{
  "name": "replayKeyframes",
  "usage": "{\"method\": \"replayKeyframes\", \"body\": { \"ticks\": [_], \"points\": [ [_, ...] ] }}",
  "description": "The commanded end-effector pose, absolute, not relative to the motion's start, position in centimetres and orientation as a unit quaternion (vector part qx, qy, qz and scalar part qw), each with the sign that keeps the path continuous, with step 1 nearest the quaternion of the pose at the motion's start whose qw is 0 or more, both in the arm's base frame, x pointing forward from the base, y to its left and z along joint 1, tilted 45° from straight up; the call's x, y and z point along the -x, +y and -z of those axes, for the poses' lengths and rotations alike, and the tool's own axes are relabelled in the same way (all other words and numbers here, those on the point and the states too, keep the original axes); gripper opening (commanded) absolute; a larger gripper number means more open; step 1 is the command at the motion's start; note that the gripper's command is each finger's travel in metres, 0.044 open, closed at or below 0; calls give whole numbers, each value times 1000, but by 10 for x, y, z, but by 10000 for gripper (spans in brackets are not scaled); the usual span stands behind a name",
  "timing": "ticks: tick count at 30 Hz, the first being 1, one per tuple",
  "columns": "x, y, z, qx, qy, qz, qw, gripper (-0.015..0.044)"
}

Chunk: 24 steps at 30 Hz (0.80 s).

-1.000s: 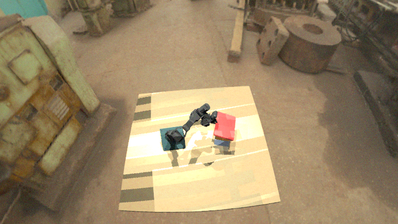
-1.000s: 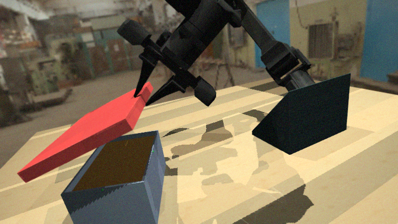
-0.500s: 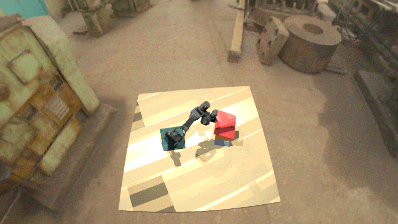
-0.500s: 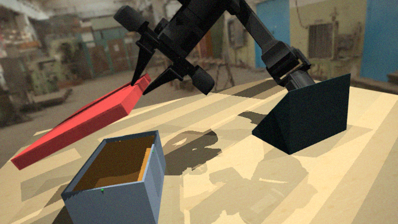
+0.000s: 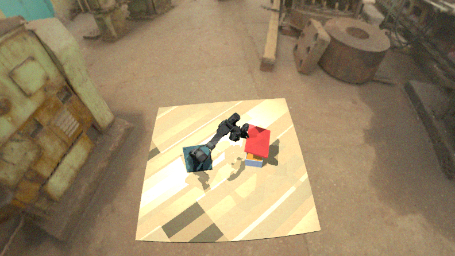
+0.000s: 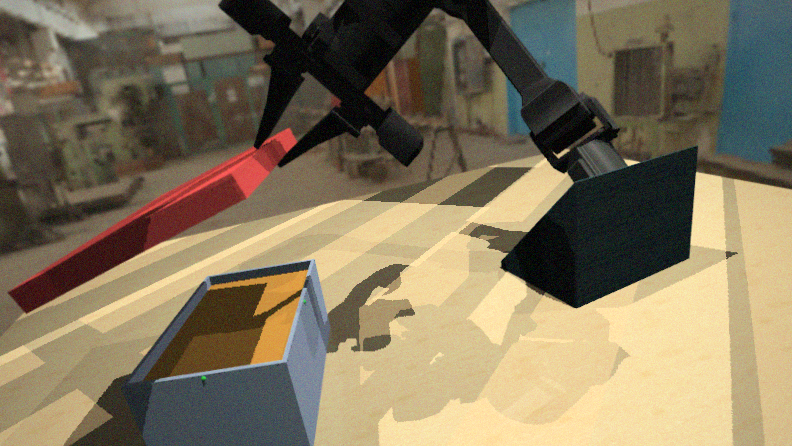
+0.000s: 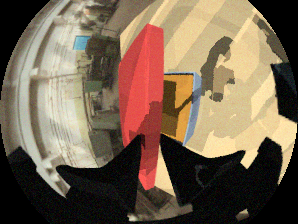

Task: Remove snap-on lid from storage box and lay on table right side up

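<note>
Table: wood-toned, streaked pale and dark. Box: blue-grey, open-topped, rectangular, standing on the table; interior orange, apparently without contents, though partly shaded. Lid: red, flat slab, tilted, raised clear of the box. End effector: black, angled downward, tapered fingers slightly apart, clamped on the lid's upper edge.

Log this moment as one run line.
hand: shut on red lid | lid: raised, tilted, clear of box | box: open, upright | laying down: pending
</note>
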<state>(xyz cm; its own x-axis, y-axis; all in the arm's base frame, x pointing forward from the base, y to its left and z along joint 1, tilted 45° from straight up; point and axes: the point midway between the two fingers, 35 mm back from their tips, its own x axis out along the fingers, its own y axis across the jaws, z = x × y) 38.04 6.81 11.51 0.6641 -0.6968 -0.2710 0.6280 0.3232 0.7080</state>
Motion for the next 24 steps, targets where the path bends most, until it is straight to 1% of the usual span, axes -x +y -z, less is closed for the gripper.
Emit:
{"method": "replayKeyframes", "body": {
  "ticks": [1,24],
  "points": [
    [-381,73,-122,-419,-46,406,811,0],
    [-362,45,-143,-417,-46,407,811,0]
  ]
}}
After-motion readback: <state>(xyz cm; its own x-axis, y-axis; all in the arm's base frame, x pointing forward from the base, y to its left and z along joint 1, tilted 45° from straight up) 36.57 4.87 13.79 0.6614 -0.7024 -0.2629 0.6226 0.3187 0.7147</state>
